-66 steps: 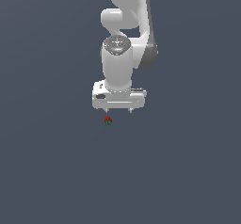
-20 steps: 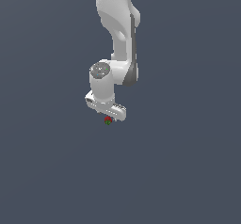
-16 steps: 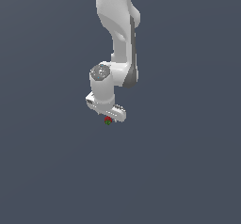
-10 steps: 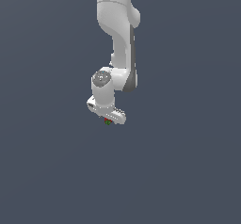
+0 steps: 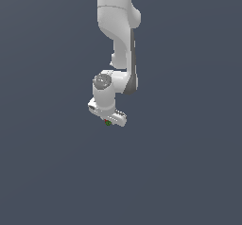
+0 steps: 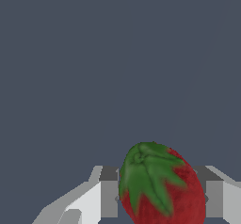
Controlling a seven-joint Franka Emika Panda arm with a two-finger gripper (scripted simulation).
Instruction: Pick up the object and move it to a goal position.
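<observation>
The object is a tiny red strawberry with a green leafy cap [image 5: 108, 123]; in the exterior view it peeks out just under the white gripper [image 5: 108, 121]. The wrist view shows the strawberry [image 6: 160, 185] large, wedged between the two grey-padded fingers [image 6: 109, 198], with its green cap turned toward the camera. My gripper [image 6: 161, 197] is shut on it. In the exterior view the fingers themselves are hidden behind the tilted hand.
The white arm [image 5: 118, 25] comes down from the top of the exterior view. Around it there is only a plain dark blue-grey background; no floor edge or other objects show.
The hand has shifted slightly downward and to the exterior view's left and has turned at the wrist, with the strawberry now in its fingers.
</observation>
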